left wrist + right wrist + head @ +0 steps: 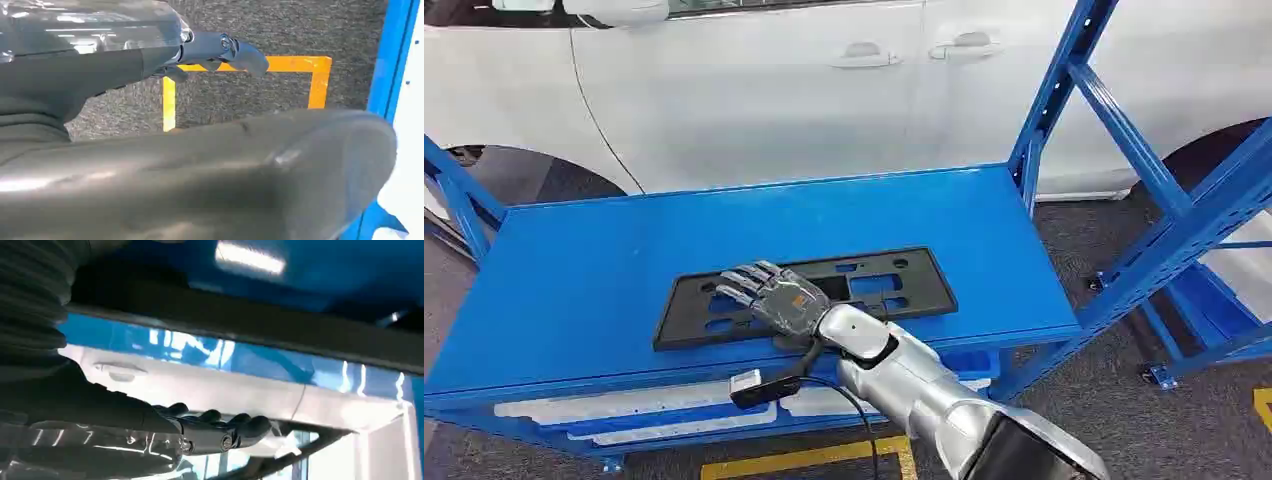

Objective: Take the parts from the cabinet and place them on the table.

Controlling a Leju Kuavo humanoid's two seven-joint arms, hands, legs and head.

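Item: black plate frame (824, 290), a flat slotted part, lying flat on the blue shelf top (604, 270), near its front edge, slightly right of centre.

My right hand (769, 296) is reaching in from the near right and resting on the frame's left-centre portion, fingers spread and extended leftward across it, gripping nothing. My left hand (220, 50) is hanging over grey floor marked with yellow tape (300, 64); I cannot tell how its fingers are lying.

Lower shelf: white parts (624, 405) lying flat. Far behind: a white car (824, 80) standing.
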